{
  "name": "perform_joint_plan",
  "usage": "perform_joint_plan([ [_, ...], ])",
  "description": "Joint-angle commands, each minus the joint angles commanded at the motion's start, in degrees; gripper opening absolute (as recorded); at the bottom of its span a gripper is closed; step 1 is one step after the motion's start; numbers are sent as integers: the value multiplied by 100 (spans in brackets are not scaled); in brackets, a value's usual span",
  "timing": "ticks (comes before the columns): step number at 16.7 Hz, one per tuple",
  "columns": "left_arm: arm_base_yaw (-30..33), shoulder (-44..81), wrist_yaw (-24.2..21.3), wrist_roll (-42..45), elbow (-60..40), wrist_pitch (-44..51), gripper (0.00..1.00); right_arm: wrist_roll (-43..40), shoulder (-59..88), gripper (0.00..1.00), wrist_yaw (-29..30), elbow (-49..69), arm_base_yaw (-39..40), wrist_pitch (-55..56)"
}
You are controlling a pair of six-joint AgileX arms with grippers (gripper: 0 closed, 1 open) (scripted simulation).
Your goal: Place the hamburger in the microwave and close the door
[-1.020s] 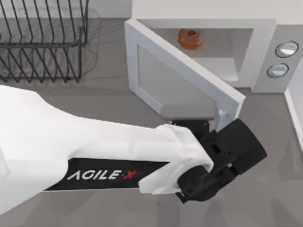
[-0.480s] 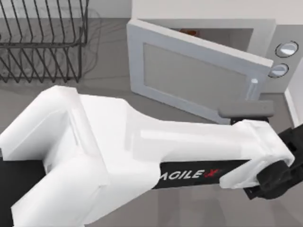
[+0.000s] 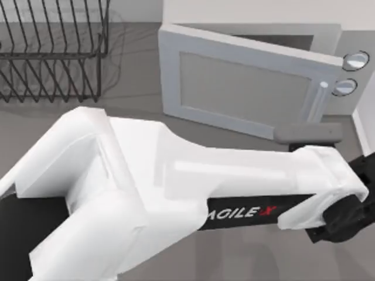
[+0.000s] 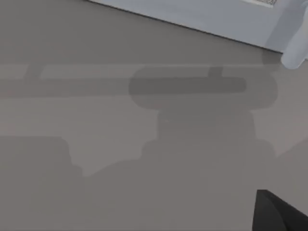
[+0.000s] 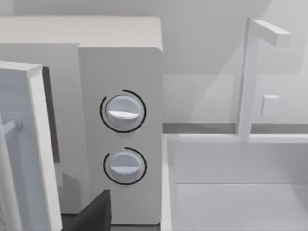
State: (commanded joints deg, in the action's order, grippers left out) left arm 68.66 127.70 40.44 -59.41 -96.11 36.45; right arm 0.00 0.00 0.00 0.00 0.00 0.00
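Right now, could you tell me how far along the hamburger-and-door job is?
The hamburger is out of sight behind the door, so I can't confirm it's inside. In hand: the left arm reaches across in front of the nearly shut door. Left: closing the last gap against the microwave.

Hidden from you: the microwave [image 3: 328,44] cavity, behind the nearly shut door [image 3: 243,88]. Cut off: the dish rack [image 3: 53,52] left of the microwave, at the top view's edge.
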Motion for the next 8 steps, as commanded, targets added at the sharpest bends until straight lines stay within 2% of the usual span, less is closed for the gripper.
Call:
perform_joint_plan([
  [6, -891, 803, -397, 1070, -1158, -335, 0, 0, 0, 100, 0, 0, 0, 0],
  [8, -979, 887, -443, 1163, -1251, -376, 0, 0, 0, 100, 0, 0, 0, 0],
])
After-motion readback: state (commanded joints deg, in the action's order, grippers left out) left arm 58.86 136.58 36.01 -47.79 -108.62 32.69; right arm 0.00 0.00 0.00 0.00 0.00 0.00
